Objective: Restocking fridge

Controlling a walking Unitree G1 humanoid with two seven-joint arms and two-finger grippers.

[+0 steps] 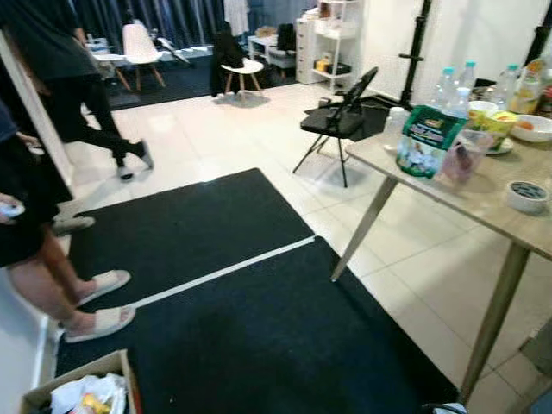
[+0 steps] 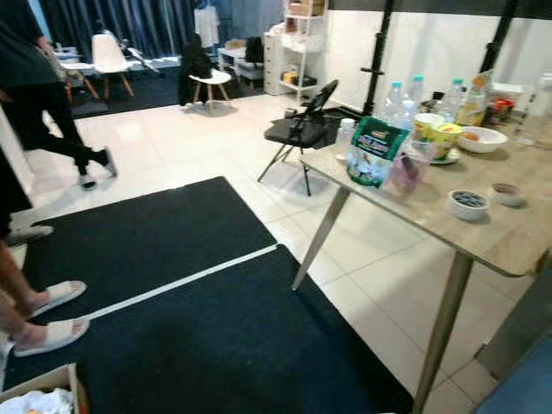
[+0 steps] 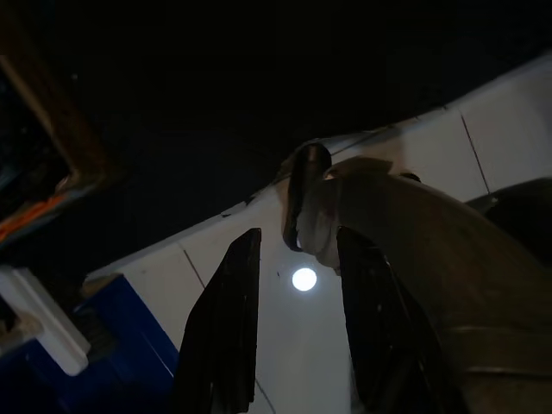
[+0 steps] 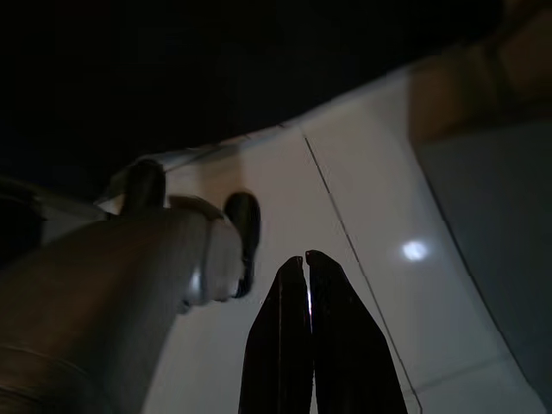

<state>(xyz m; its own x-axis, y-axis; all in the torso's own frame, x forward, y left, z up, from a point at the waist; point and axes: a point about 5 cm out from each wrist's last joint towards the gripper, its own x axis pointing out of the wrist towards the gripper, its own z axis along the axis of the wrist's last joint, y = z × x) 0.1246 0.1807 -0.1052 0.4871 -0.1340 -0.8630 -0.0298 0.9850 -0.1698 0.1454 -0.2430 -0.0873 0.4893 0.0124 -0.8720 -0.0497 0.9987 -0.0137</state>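
Step in hand, as judged: approach or transit, nothing grasped yet, and no fridge can be made out from the head cameras. Leftmost, two people stand at the edge of the black mat (image 1: 259, 328), one in pale slippers; a cardboard box (image 1: 82, 392) with crumpled contents sits at the lower left corner. Left gripper (image 3: 297, 332) hangs low over the pale tile, fingers released with a clear gap between them and nothing in it; the robot's own leg and foot lie just beyond. Right gripper (image 4: 306, 332) likewise hangs toward the floor, fingers clenched together on nothing. Moving right, a black folding chair (image 1: 338, 121) stands on the tile, then the wooden table (image 1: 483, 194) carrying the goods to restock: a green bag (image 1: 424, 140) upright near the table's near corner, a clear cup (image 1: 464, 155) just beside it, water bottles (image 1: 448, 86) behind, bowls (image 1: 533, 128) farther right, and a small round tub (image 1: 526, 195) near the front edge. All goods are well apart from both grippers, higher and to the robot's right. Next move calls for turning right, closing on the table, raising an arm and opening the right fingers before reaching for the green bag.
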